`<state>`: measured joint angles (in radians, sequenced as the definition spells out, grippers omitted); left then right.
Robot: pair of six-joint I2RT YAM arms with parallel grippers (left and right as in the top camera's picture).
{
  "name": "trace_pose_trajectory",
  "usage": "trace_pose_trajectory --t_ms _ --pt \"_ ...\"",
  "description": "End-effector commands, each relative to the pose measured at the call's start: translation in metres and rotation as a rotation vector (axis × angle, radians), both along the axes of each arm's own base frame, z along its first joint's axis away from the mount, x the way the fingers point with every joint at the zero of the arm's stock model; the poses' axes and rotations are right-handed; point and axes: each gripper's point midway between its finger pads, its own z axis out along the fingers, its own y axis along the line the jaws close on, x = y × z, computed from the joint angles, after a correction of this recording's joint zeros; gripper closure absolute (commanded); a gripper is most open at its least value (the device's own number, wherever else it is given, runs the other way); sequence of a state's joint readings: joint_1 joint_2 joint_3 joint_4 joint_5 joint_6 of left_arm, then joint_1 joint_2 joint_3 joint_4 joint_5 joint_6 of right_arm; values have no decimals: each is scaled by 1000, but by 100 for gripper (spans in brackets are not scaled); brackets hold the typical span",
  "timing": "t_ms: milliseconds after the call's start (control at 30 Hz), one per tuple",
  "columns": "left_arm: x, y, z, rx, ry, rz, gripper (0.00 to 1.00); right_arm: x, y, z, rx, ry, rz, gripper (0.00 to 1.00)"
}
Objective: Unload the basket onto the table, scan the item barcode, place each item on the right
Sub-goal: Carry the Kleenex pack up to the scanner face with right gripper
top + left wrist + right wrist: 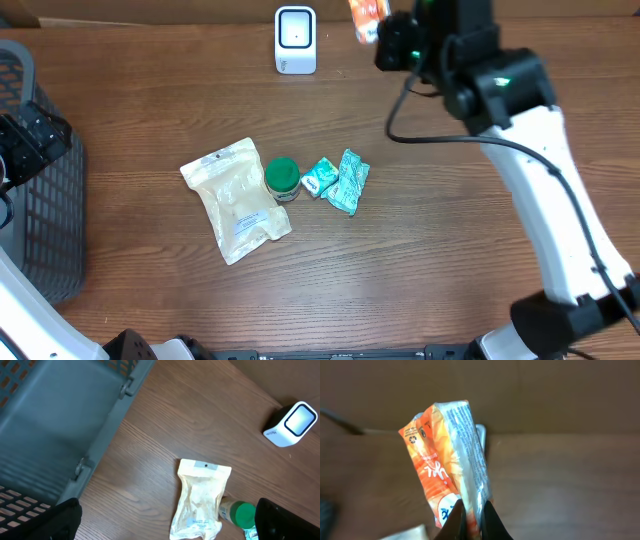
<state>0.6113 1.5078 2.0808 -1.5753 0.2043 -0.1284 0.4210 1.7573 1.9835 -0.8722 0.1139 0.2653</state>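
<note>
My right gripper (pixel 474 507) is shut on the lower end of an orange and white snack packet (pixel 445 460), which stands upright between the fingers. From overhead, the packet (pixel 366 18) hangs at the table's far edge, a little to the right of the white scanner (pixel 295 40). The scanner (pixel 292 424) also shows at the upper right of the left wrist view. My left gripper (pixel 167 525) is open and empty, above the grey basket.
A grey mesh basket (pixel 40 200) stands at the left edge. In the middle of the table lie a cream pouch (pixel 235 198), a green-capped bottle (pixel 282 178) and two teal packets (pixel 340 180). A black cable hangs from the right arm.
</note>
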Motion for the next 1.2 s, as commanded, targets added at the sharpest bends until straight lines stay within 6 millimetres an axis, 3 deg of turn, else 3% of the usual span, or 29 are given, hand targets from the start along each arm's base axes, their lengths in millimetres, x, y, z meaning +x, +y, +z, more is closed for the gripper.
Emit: trace_pose_trajectory --t_ms 0,300,600,867,1167 --pt "1 2 2 0 -5 13 0 30 -3 -26 -258 -61 -94 96" --pt "1 2 2 0 -5 13 1 107 47 -98 -612 -223 44 96" --pt "1 2 2 0 -6 13 0 164 77 -144 -801 -446 87 96" --pt "1 2 2 0 -5 13 0 176 103 -188 -853 -516 213 96" --pt "1 2 2 0 -6 13 0 173 108 -203 -874 -490 277 96"
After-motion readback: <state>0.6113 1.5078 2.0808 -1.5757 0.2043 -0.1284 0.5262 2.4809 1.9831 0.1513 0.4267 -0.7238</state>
